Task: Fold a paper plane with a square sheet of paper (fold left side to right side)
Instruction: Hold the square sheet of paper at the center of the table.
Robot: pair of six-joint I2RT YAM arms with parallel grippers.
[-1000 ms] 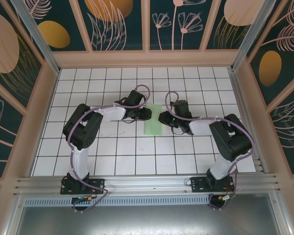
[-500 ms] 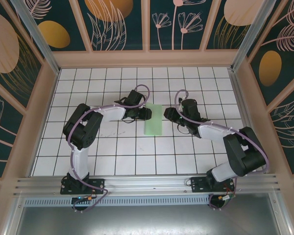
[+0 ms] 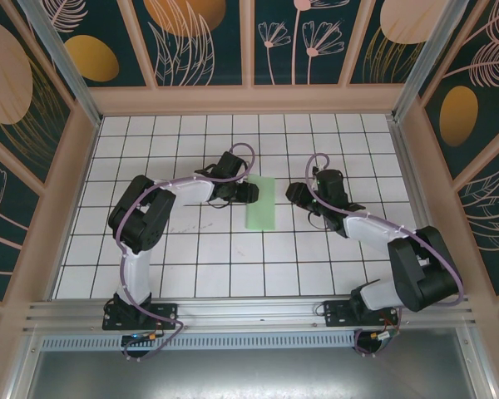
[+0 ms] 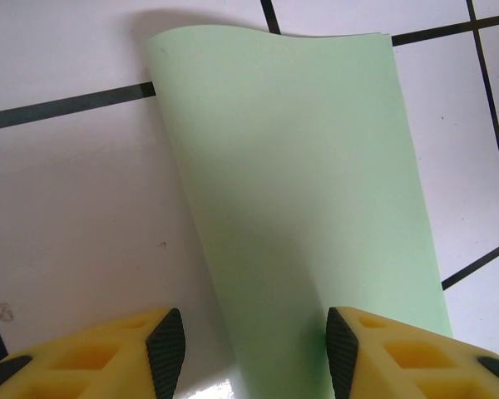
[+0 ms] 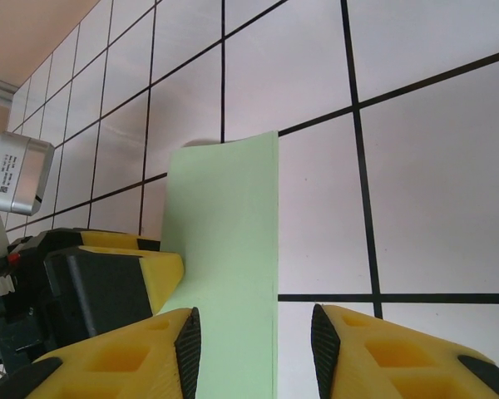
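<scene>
The square sheet of paper (image 3: 260,204) lies near the middle of the white, black-gridded bench (image 3: 191,258), doubled over into a tall narrow pale mint-green rectangle whose long sides run from the near edge toward the far wall, leaning slightly. The left claw (image 3: 248,193) reaches in from the left and meets the far part of the strip's left edge. Its own camera shows the two yellow fingers (image 4: 343,353) with black pads standing well apart: the right-hand finger sits over the paper, the other over bare tile beside it, and nothing is pinched between them, so this claw is released. From there the paper's surface looks smooth, and its far left corner sits a little off the tiles, with a soft shadow under it. The right claw (image 3: 293,196) points at the strip from the right, near it but apart, with a sliver of tile between its tip and the paper's right edge. In its wrist view the jaws are spread too — the paper's straight right edge and a patch of tile show through the gap, and it grasps nothing. The same view catches the left claw's yellow and black finger resting at the strip's opposite edge.
</scene>
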